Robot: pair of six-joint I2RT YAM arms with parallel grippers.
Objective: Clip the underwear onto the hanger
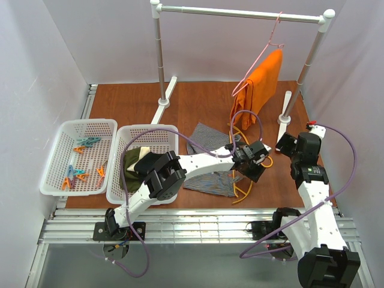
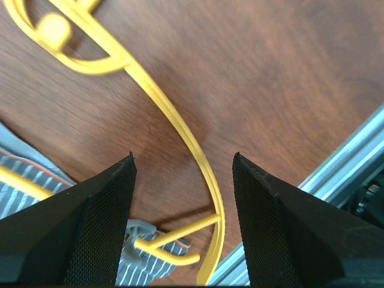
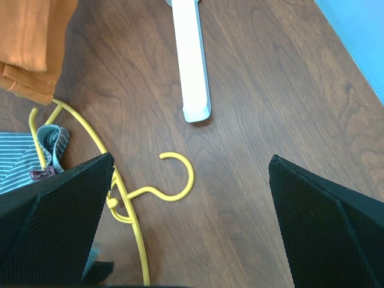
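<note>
Grey fine-striped boxer-brief underwear lies flat mid-table on the brown wooden table, partly hidden by the left arm. Thin yellow-orange plastic hanger lies flat too, one end over the underwear's right side, the rest & its hook on bare wood near the table's front edge. No peg seen on garment or hanger, so clipping looks not yet done

Risks, as I judge them:
- hanger frame is thin, curved & slick; a pinch off-centre could make it pivot or pop out of the jaws
- it sits close to the front rail, so a nudge could push it off the edge
- fingers coming low by the cloth may snag fabric along w/ the frame & drag the underwear out of flat

Left tool: jaws part open, astride the hanger's curved arm. A gap shows either side of the frame, so no contact visible and nothing held. Right tool: jaws wide apart above bare wood beside the hook, holding & touching nothing

Further out: coloured clothes pegs in a white plastic basket at far left, well apart from both tools; a second white basket w/ olive-green cloth. At the back, a white rail rack carries a pink wire hanger w/ bright orange cloth
</note>
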